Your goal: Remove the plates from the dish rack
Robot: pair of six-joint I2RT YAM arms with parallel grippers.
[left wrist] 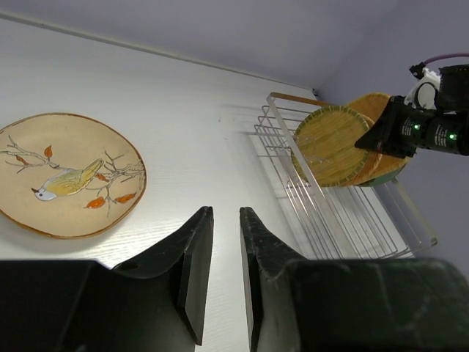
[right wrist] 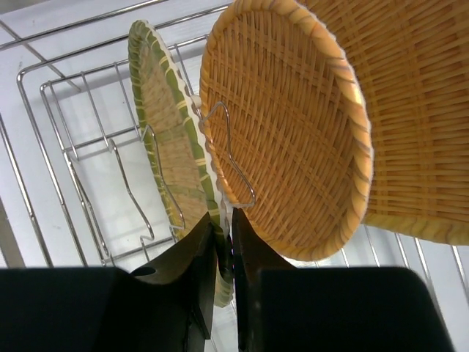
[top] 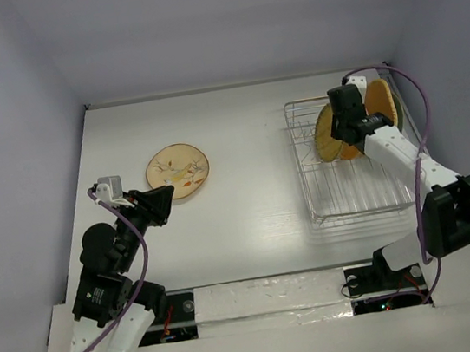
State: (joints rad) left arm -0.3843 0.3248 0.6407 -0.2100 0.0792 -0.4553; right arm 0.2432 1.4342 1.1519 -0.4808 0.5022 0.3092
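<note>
The silver wire dish rack (top: pixel 350 186) stands at the right, also in the left wrist view (left wrist: pixel 352 220). Four plates stand upright in it. My right gripper (right wrist: pixel 223 233) is shut on the rim of the front one, a green-rimmed woven plate (right wrist: pixel 170 132), seen from above as a yellow-green disc (top: pixel 326 135). Behind it stand an orange wicker plate (right wrist: pixel 286 132), another wicker plate (right wrist: pixel 418 110) and a green plate. A cream plate with a bird and leaves (top: pixel 178 170) lies flat on the table. My left gripper (top: pixel 170 194) hovers just beside it, empty, jaws a narrow gap apart (left wrist: pixel 226 211).
White walls close the table at the back and both sides. The rack's near half (top: pixel 352 199) holds only bare wire prongs. The right arm's purple cable (top: pixel 423 114) loops over the rack's far right corner.
</note>
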